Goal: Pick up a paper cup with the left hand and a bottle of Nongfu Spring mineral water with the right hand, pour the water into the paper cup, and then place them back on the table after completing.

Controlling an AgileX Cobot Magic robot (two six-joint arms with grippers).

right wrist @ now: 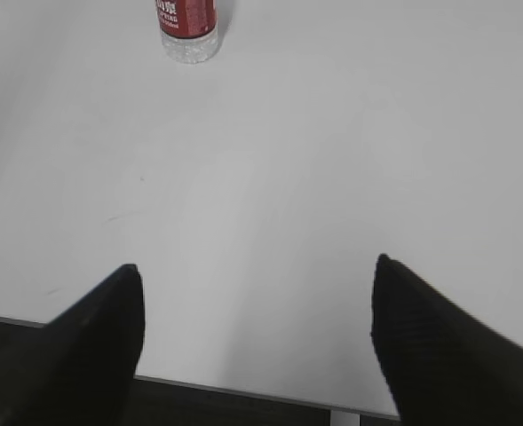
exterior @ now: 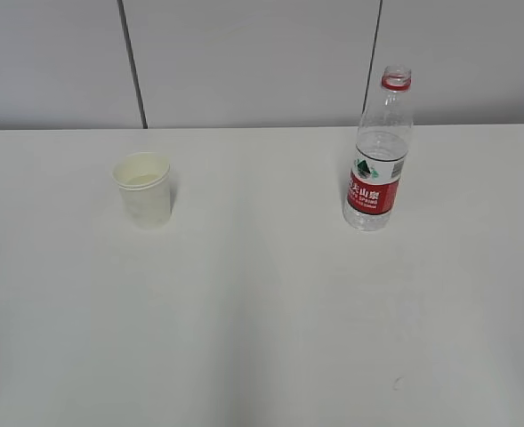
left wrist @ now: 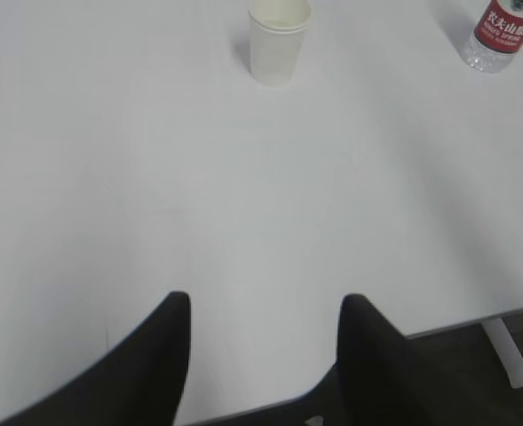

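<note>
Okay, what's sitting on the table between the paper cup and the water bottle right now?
Nothing. In the exterior view, only bare white table lies between the paper cup and the bottle; both stand upright and apart.

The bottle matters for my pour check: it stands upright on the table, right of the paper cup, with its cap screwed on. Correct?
Not quite. The bottle has no cap: the exterior view shows an open neck with only the red ring. It does stand upright on the table, right of the paper cup.

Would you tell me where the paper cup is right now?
The paper cup stands upright on the table, left in the exterior view, well apart from the bottle on the right.
</note>
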